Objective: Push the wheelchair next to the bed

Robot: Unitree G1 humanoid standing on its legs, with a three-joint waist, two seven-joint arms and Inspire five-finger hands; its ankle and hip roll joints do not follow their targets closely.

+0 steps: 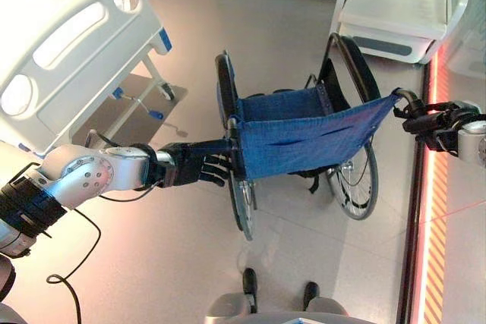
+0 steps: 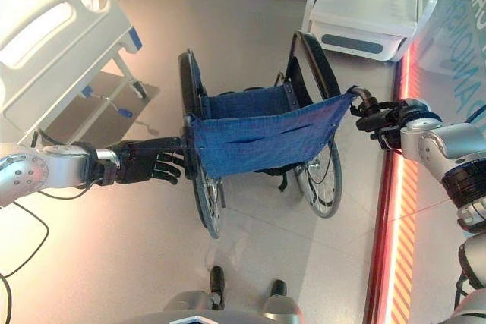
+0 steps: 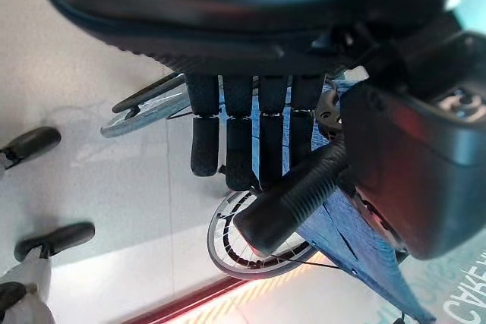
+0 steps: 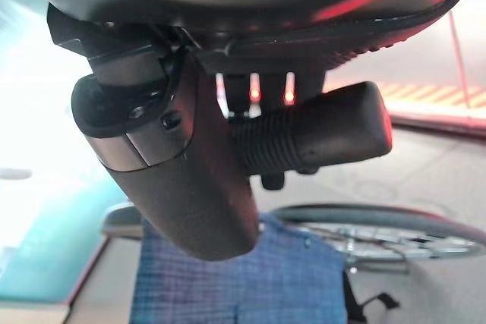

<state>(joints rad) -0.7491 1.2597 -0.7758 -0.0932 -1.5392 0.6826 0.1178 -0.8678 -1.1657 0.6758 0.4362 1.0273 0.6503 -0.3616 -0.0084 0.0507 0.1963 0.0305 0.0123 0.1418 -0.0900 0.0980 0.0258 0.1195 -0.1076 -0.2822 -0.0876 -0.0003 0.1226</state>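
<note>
The wheelchair (image 1: 304, 138), with a blue cloth back and black wheels, stands on the floor in front of me, its back towards me. The bed (image 1: 68, 43), with a white footboard, is at the far left, apart from the chair. My left hand (image 1: 201, 166) reaches to the chair's left push handle (image 3: 292, 199); its fingers (image 3: 250, 142) stay straight, and the ribbed grip lies between them and the thumb. My right hand (image 1: 440, 125) is curled round the right push handle (image 4: 319, 134), with the thumb (image 4: 182, 180) lying across it.
A second white bed or cart (image 1: 402, 5) stands at the far right, just beyond the chair's right wheel. A red and yellow striped line (image 1: 437, 248) runs along the floor on the right. Open floor lies between the chair and the bed.
</note>
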